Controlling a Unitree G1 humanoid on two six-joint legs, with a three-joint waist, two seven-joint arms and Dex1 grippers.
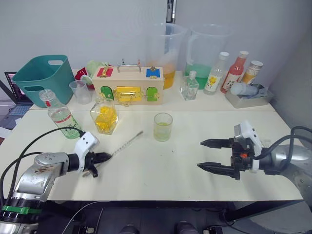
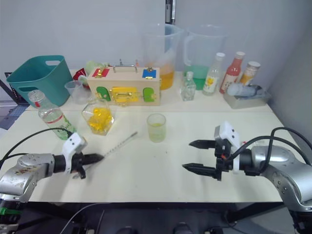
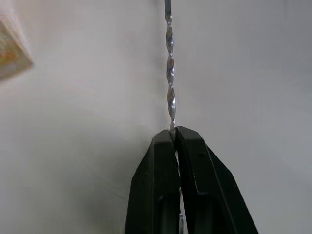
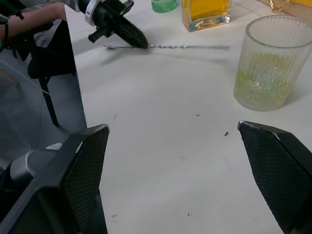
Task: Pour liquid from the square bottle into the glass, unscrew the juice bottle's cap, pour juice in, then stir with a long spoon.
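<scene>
left gripper (image 1: 103, 157) pinches my long spoon (image 1: 127, 142) short of the glass (image 1: 163, 126); thin handle may slip, right gripper (image 1: 217, 155) gaping.

The long spoon (image 1: 127, 142) lies on the table (image 1: 161, 168), pinched partway along between the left gripper (image 1: 104, 157) fingers, running away from them toward the glass (image 1: 163, 126) — which stands beyond its far tip. Beyond the left fingers stand the juice bottle (image 1: 60, 115) and square bottle (image 1: 104, 115); the right gripper (image 1: 213, 154) hovers apart — fingers pointing toward the left gripper
</scene>
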